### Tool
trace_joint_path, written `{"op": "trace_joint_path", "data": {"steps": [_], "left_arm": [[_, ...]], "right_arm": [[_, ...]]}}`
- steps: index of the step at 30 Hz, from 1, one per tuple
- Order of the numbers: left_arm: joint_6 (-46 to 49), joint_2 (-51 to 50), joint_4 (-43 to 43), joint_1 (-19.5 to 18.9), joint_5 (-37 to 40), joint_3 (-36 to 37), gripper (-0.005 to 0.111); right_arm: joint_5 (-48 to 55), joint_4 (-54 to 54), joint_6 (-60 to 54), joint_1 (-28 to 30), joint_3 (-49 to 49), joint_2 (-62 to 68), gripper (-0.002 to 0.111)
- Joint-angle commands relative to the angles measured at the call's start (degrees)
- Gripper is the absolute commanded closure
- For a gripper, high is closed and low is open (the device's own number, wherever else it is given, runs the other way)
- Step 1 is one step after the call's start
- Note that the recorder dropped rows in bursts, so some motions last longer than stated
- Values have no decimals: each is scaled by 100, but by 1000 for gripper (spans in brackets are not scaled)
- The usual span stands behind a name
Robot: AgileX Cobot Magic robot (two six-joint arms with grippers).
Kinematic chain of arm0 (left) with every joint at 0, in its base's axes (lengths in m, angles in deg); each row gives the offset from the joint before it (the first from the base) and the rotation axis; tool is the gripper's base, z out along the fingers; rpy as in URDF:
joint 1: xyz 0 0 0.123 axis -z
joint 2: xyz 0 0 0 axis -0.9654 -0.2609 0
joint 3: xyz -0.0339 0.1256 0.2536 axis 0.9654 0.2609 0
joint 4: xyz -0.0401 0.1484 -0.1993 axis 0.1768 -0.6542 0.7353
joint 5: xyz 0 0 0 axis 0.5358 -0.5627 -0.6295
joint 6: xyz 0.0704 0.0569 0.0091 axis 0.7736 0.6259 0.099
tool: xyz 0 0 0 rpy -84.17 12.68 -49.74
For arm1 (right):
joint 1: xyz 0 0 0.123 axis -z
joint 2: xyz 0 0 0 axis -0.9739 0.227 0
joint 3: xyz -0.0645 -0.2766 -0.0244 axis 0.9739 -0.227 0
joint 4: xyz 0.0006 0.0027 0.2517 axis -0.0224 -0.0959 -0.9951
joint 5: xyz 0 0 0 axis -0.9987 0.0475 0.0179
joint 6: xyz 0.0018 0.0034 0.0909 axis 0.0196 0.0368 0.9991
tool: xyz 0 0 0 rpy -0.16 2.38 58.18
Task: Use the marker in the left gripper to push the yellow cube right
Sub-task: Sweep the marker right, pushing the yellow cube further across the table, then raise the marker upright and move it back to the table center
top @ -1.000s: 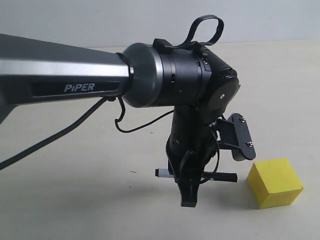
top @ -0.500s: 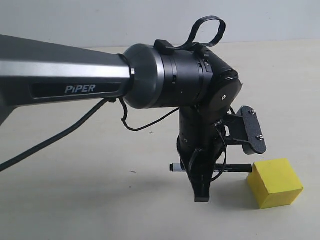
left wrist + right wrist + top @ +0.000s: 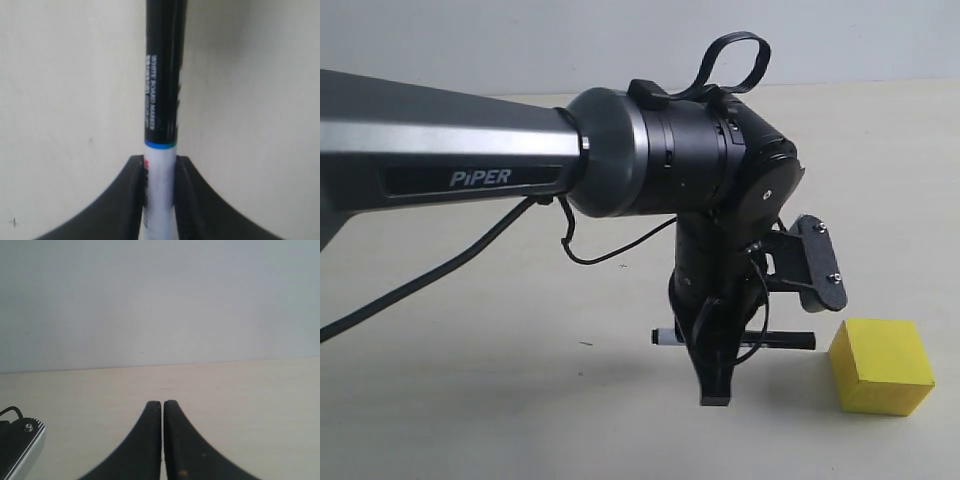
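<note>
From the left, a grey and black robot arm marked "PiPER" (image 3: 470, 150) reaches across the pale beige tabletop (image 3: 450, 400). At its end the black two-fingered left gripper (image 3: 716, 392) points down toward the table, and its jaws are clamped partway closed on a slim marker (image 3: 790, 341) with a mostly black barrel and a short white section near its left end. The marker lies level just above the table. In the left wrist view the two black fingers (image 3: 131, 200) press on either side of the white section. Just beyond the marker's black right end, with a small gap showing, sits the bright yellow cube (image 3: 880, 365), a solid block with sharp edges resting flat on the table. The right gripper (image 3: 162, 405), seen only in its own wrist view, has its black jaws pressed together on nothing.
</note>
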Motion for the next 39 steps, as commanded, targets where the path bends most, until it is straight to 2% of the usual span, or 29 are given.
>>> {"op": "trace_joint_path", "data": {"steps": [1,6,11,13,15,18,20,21,26,32,35,39], "left_arm": [[-74,27,-320,-45,619,-27,107],[-690,160,-295,-336,867,-27,107],[-1627,503,-242,-852,905,93,107],[-2091,786,-233,-1115,555,344,107],[-2714,1235,-210,-1469,-119,906,107],[-4240,1914,-210,-1938,-1673,1953,107],[-5084,2069,-210,-2010,-2331,2431,107],[-5311,2079,-210,-2010,-2360,2497,107],[-5365,2020,-73,-1995,-1598,2570,107],[-6767,1999,220,-2138,-1841,2570,107],[-6732,1860,737,-2138,-2058,2529,107],[-6312,1425,1405,-2071,-1970,2263,107]], "right_arm": [[-47,30,-54,19,-26,-32,106],[-47,30,-54,19,-26,-32,106],[-47,30,-54,19,-26,-32,106],[-47,30,-54,19,-26,-32,106],[-47,30,-54,19,-26,-32,106],[-47,30,-54,19,-26,-32,106],[-47,30,-54,19,-26,-32,106],[-47,30,-54,19,-26,-32,106],[-47,30,-54,19,-26,-32,106],[-47,30,-54,19,-26,-32,106],[-47,30,-54,19,-26,-32,106],[-47,30,-54,19,-26,-32,106]]}}
